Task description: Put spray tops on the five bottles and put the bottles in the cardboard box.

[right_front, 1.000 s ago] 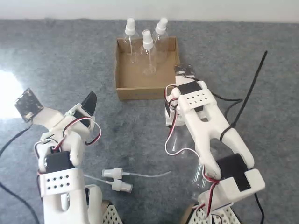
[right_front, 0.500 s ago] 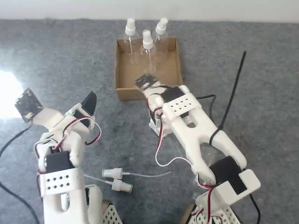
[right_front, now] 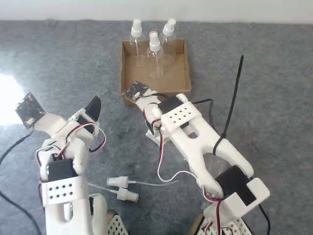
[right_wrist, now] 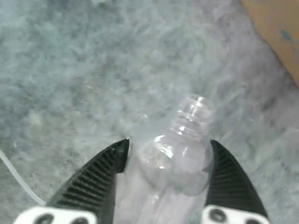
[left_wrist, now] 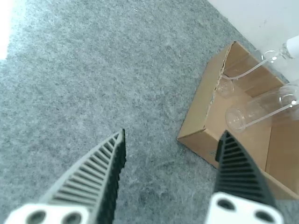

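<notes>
A clear bottle [right_wrist: 187, 140] with no top, its open neck pointing away, sits between the fingers of my right gripper [right_wrist: 168, 144], which is shut on its body. In the high view that gripper [right_front: 152, 131] hangs just in front of the cardboard box [right_front: 128, 73], near its front left corner. Three capped bottles [right_front: 154, 49] stand in the box. Two loose spray tops [right_front: 117, 181] [right_front: 128, 196] lie on the carpet between the arms. My left gripper [right_front: 84, 113] [left_wrist: 174, 135] is open and holds nothing, left of the box [left_wrist: 205, 126].
Grey carpet covers the table. A black cable tie [right_front: 234, 98] sticks up from the right arm. What looks like another clear bottle [right_front: 213, 157] lies partly hidden under the right arm. A long dip tube [right_front: 156, 184] trails from one spray top.
My right arm has swung left with the bottle, from the box's front right corner to near its front left corner. The left arm has not moved.
</notes>
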Robot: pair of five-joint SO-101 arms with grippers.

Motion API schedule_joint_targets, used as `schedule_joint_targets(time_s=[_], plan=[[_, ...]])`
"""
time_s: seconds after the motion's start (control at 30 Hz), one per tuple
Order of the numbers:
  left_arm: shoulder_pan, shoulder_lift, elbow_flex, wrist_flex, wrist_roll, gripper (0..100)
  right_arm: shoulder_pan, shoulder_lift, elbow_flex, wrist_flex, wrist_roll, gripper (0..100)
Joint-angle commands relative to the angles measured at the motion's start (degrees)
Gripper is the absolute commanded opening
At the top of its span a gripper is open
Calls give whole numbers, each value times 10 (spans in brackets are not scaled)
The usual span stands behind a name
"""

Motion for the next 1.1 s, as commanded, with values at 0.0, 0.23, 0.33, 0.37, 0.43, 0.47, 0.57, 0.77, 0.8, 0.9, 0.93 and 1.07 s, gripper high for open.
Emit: schedule_joint_targets(time_s=[0.0,0.23,0.33,0.37,0.43,0.47,0.57,0.77,0.8,0.9,0.93,1.07], plan=[[-3,-8,-2,-13,-4,291,-17,20,-53,9,5,272],[-3,-8,-2,-13,-4,291,-25,102,-156,88,-9,270],[-2,-8,-2,-13,-4,291,-25,133,-216,135,-34,271],[-1,-8,-2,-13,-4,291,-25,145,-235,151,-36,271],[-1,-8,-2,-13,-4,291,-25,174,-270,176,-36,271],[-1,-8,-2,-13,-4,291,-25,188,-287,186,-36,271],[0,-8,-2,-13,-4,291,-25,232,-335,211,-35,270],[0,-8,-2,-13,-4,291,-25,294,-421,252,13,268],[0,-8,-2,-13,-4,291,-25,301,-433,257,18,268],[0,-8,-2,-13,-4,291,-25,320,-452,262,21,268],[0,-8,-2,-13,-4,291,-25,324,-453,259,21,268],[0,-8,-2,-13,-4,291,-25,340,-453,259,21,267]])
